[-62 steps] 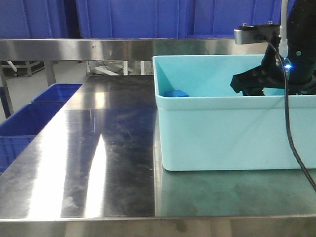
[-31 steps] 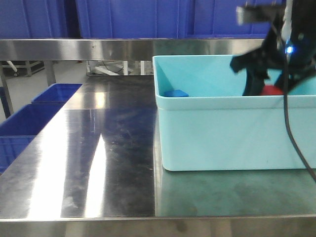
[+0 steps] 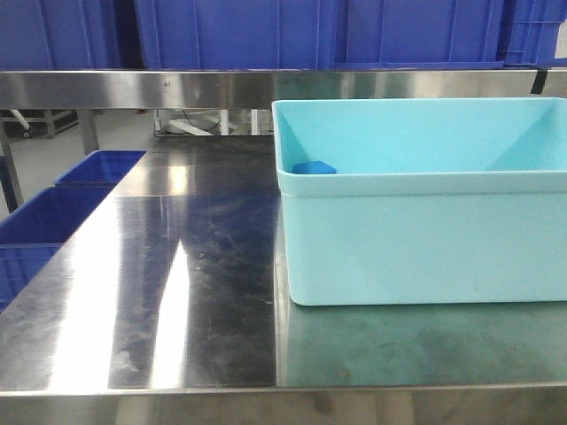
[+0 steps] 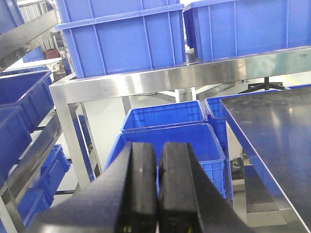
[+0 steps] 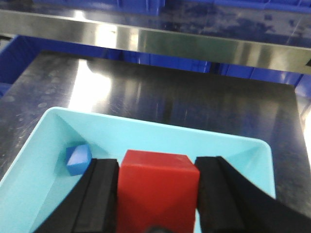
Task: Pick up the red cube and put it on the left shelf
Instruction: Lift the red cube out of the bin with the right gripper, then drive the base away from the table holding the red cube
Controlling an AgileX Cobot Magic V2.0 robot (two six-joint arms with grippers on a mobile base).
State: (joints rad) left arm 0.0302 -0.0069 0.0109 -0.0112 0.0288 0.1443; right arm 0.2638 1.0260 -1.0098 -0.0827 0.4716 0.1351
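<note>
- red cube: clamped between the pads of my right gripper, one black finger on each side face, top face showing. It is in the air above the teal bin, not resting on anything I can see.
- right jaws: closed onto the cube, about a cube's width apart.
- the front view shows neither the cube nor either arm, so I judge the cube is up clear of the bin rim.
- small blue cube: lies in the bin's corner, well apart from the red one. Not my target.
- bin sits on the steel table, on its right part.
- left gripper: jaws pressed together, nothing between them, parked off the table's left edge.
- left shelf: I take it to be the slanted-rail rack with blue crates at the far left of the left wrist view, well apart from the cube.
- risks, my judgement:
  - long carry leftward, and a fast swing could make the cube slip or twist in the pads
  - my parked left arm lies toward that side, so the arms may clash
  - the steel crossbar behind the table could catch the wrist
  - letting go over a rail edge would drop the cube into the crates below
</note>
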